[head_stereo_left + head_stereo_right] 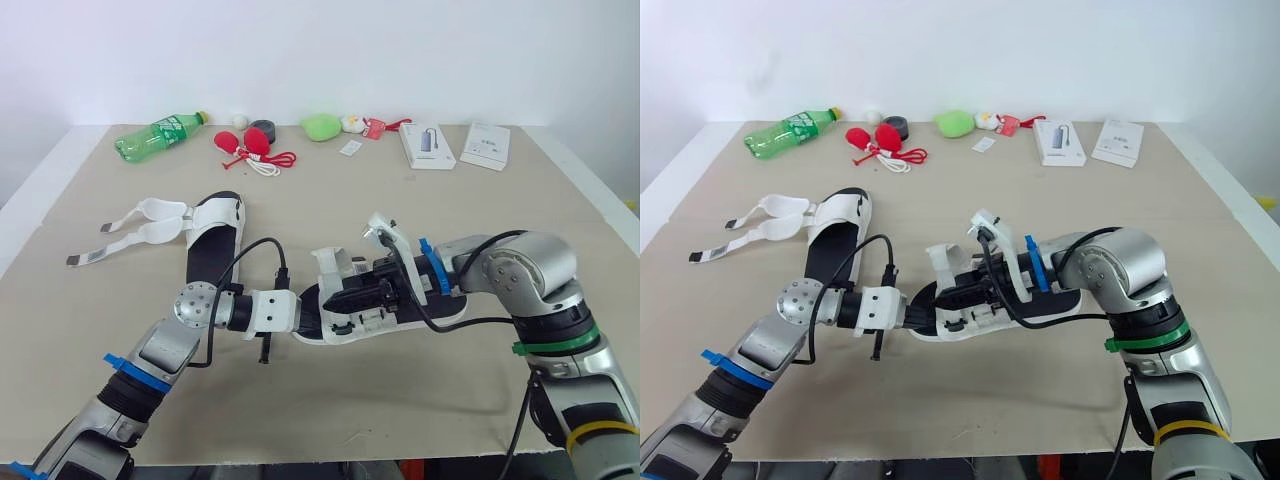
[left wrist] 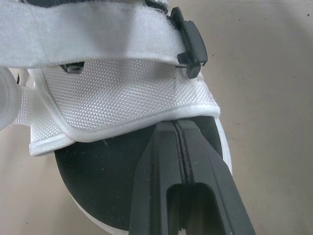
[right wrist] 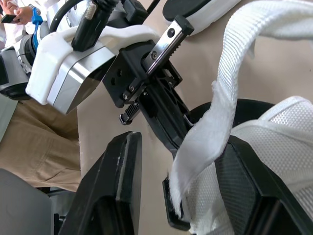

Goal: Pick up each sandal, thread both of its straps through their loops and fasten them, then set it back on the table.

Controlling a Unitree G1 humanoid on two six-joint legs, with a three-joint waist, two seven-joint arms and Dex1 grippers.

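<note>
On table (image 1: 400,395), near sandal (image 1: 330,268), far sandal (image 1: 212,250), two in all, one bottle (image 1: 160,133)

Left gripper (image 2: 177,128) tips are hidden under the mesh upper (image 2: 127,98) of the near sandal (image 1: 440,305); whether anything is pinched cannot be told. Past the right gripper (image 3: 181,147), the strap (image 3: 234,83) is cut off at the edge. Print on the boxes (image 1: 427,146) far beyond both grippers is too small to read.
</note>
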